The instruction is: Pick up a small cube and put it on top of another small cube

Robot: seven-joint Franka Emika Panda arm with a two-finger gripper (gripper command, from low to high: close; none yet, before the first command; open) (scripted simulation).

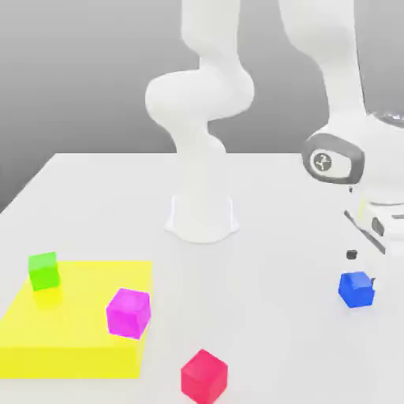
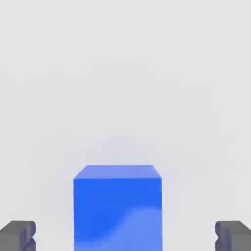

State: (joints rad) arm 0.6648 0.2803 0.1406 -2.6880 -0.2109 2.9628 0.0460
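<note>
In the exterior view, the white arm [image 1: 207,102] is standing on its base at the middle of the white table [image 1: 268,197] and is reaching over to the exterior view's right. The gripper [image 1: 361,267] is hanging just above the blue cube [image 1: 357,289], which is sitting on the table near the right edge of this view. A flat yellow mat [image 1: 83,316] is lying at the left, with a green cube [image 1: 44,271] on its far corner and a magenta cube [image 1: 129,312] at its near right edge. A red cube [image 1: 204,376] is resting on the table, just beside the mat.

In the hand view, the blue cube [image 2: 117,208] is lying between the two dark fingertips [image 2: 18,235]. The fingers are standing wide apart, each one clear of the cube's sides, and nothing is being gripped.
</note>
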